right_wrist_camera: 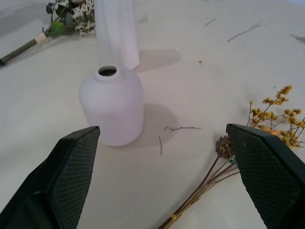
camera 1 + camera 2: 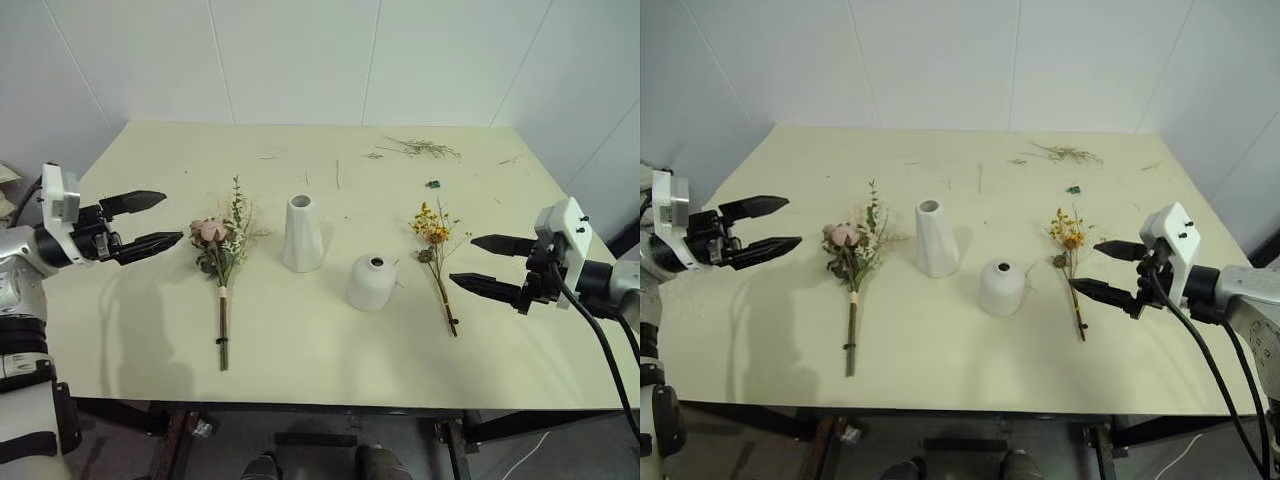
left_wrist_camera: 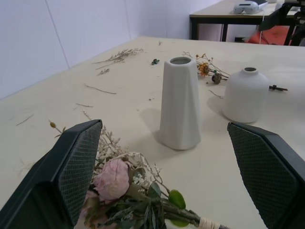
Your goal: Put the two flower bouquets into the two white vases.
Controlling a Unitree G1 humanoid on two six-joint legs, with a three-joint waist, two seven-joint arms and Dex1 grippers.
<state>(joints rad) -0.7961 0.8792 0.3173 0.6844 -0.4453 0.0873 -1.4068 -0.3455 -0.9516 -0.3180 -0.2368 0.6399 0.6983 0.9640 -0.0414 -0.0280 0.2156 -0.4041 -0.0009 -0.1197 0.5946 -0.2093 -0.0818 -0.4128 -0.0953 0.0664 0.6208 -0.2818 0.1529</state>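
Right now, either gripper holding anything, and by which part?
Nothing held. Left gripper and right gripper are open above the table; pink bouquet and yellow sprig lie untouched.

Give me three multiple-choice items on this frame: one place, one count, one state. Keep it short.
1. Where does the pink bouquet lie?
A. Between the two vases
B. On the robot's left of the tall cone vase
C. At the table's far edge

2. How many white vases stand on the table?
A. One
B. Two
C. Three

3. What state is the left pincer in?
A. Open, holding nothing
B. Shut on the pink bouquet
C. Shut on the yellow sprig

Answers:
1 B: the bouquet lies flat between the left pincer and the cone vase.
2 B: the cone vase and the round vase.
3 A: its fingers stand spread, clear of the flowers.
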